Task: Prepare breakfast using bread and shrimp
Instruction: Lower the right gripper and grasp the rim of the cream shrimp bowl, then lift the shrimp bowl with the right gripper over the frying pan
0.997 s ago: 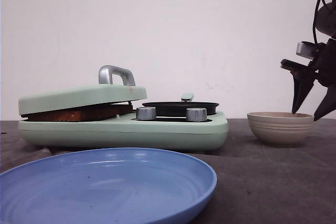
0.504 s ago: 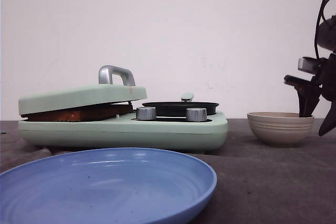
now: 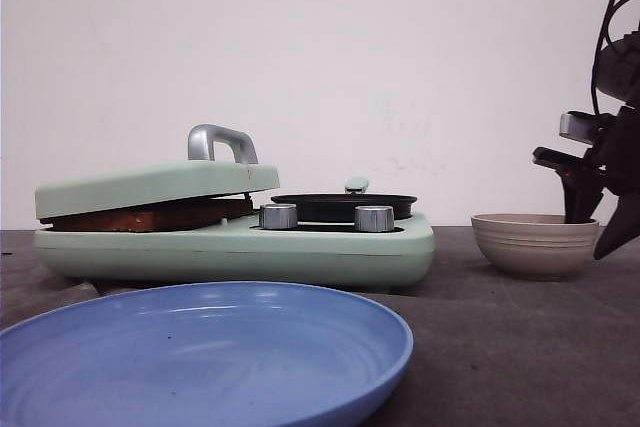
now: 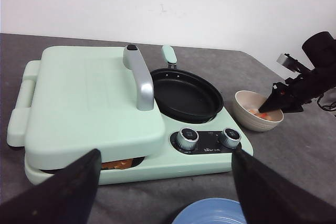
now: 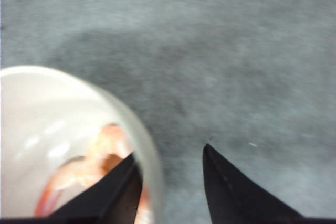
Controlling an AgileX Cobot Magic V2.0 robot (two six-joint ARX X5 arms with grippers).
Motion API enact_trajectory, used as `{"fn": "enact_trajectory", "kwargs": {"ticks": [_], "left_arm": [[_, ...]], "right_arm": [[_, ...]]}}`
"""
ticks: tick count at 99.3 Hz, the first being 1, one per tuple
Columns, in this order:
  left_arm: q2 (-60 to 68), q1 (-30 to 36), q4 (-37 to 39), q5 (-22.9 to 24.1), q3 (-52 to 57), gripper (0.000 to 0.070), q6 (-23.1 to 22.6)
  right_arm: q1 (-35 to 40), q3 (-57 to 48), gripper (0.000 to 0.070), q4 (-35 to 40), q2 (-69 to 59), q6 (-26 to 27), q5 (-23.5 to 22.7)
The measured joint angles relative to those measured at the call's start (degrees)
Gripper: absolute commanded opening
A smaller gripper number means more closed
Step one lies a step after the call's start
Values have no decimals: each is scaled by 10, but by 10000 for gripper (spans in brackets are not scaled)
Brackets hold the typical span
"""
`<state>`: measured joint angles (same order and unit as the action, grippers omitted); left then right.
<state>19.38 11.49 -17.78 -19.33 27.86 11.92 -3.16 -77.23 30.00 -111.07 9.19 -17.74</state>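
The right end effector (image 5: 168, 179), spread, straddles the bowl (image 3: 534, 244) rim; the shrimp (image 5: 100, 163) look small, soft, slippery: pinch the bowl's rim.

Right gripper (image 3: 592, 232) low, jaws apart; left gripper (image 4: 165, 184) high, jaws also apart

right gripper (image 3: 598, 227): black, two long fingers tapering to sharp points
right fingers (image 5: 236, 192): matte black wedges, flat-faced and smooth (blurred at this close range)
right wrist block: silver-grey metal piece beside the black body, with a small red mark near the finger base
right arm cables: thin black leads looping up behind the wrist
left gripper (image 4: 163, 190): black
left fingers (image 4: 58, 192): broad dark triangular blades with plain surfaces
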Motion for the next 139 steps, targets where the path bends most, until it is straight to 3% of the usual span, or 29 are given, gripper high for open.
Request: {"fn": "enact_trajectory", "kwargs": {"ticks": [85, 92, 100, 139], "left_arm": [[0, 0, 0, 0, -1, 422, 0], [0, 0, 0, 0, -1, 422, 0], [0, 0, 0, 0, -1, 422, 0], [0, 0, 0, 0, -1, 422, 0]], "right_arm": [[21, -6, 192, -28, -26, 5, 12], [20, -6, 139, -31, -26, 7, 13], [20, -6, 0, -31, -27, 7, 12], [19, -9, 0, -33, -25, 9, -16]]}}
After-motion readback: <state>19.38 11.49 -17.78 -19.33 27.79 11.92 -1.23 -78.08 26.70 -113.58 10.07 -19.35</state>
